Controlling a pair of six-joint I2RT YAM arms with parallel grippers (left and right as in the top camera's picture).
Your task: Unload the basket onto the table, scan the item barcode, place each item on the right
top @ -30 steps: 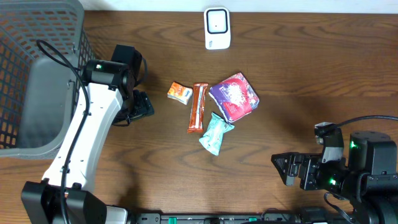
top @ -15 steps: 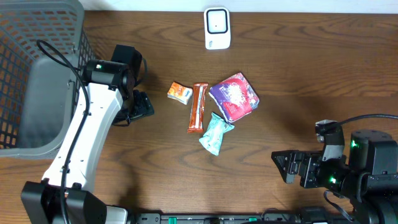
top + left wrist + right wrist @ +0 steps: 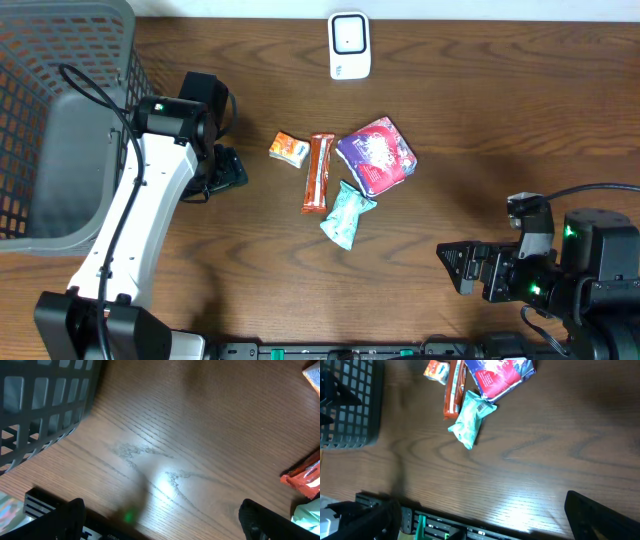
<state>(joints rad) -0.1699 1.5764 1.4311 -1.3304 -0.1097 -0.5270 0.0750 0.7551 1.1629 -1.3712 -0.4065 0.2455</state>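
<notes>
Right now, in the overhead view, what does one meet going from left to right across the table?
grey basket → left gripper → small orange packet → brown bar → purple packet → right gripper. Left out for overlap: teal packet, white scanner.

A basket (image 3: pixel 40 60) stands at the table's (image 3: pixel 500 110) left edge, a barcode scanner (image 3: pixel 349 45) at its far edge; mid-table, left to right, lie a small packet (image 3: pixel 289 150), snack bar (image 3: pixel 318 172) and pouch (image 3: pixel 376 155), a sachet (image 3: pixel 347 214) just before them
</notes>
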